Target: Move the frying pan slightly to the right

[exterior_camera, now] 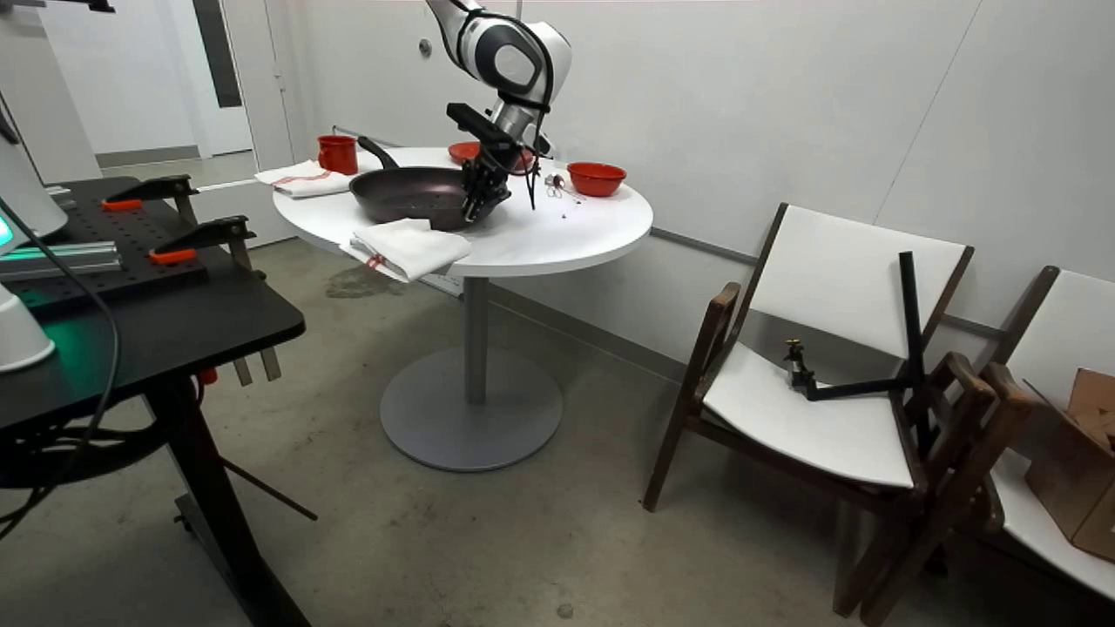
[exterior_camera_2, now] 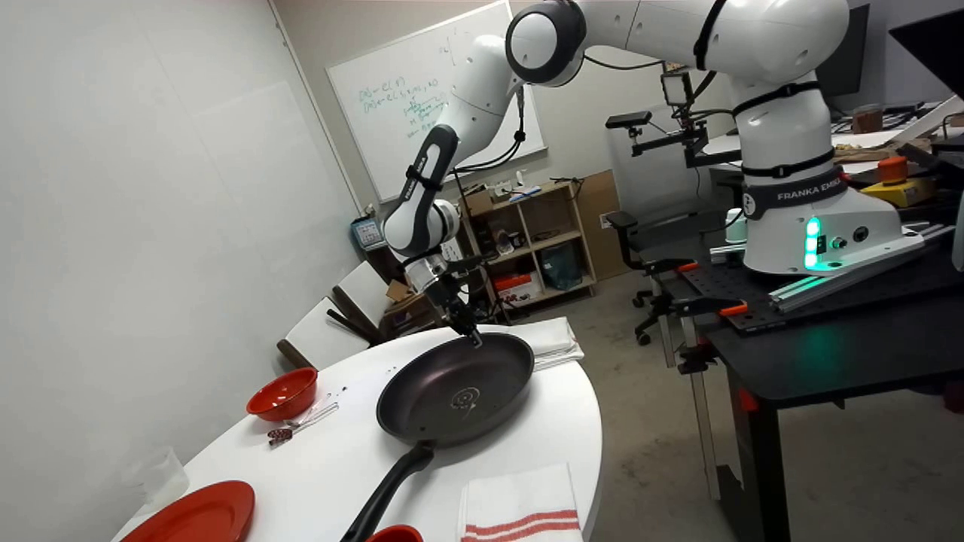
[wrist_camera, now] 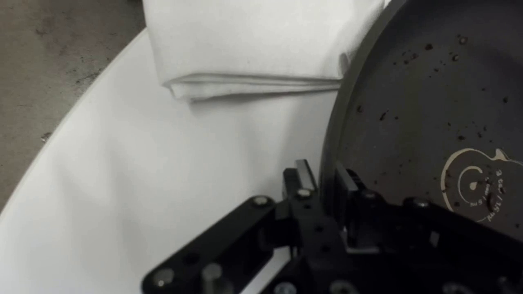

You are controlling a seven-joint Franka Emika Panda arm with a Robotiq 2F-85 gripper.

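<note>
The frying pan point(exterior_camera: 405, 193) is round and black and stands on the white round table point(exterior_camera: 557, 252). It also shows in an exterior view point(exterior_camera_2: 433, 376), with its dark handle point(exterior_camera_2: 392, 482) pointing away from the gripper. In the wrist view the pan point(wrist_camera: 416, 94) fills the right side. My gripper point(wrist_camera: 322, 173) has one finger inside the pan and one outside, close on both sides of its wall, and is opening. The gripper is at the rim opposite the handle in both exterior views point(exterior_camera: 475, 212) point(exterior_camera_2: 474, 339). The lower fingertips are partly hidden.
A folded white cloth point(wrist_camera: 245, 45) lies against the pan near the table edge. Another cloth point(exterior_camera_2: 520, 500) and a red cup point(exterior_camera: 338, 155) are by the handle. A red bowl point(exterior_camera: 597, 179), a red plate point(exterior_camera_2: 199, 516) and a utensil point(exterior_camera_2: 282, 434) are farther along the table.
</note>
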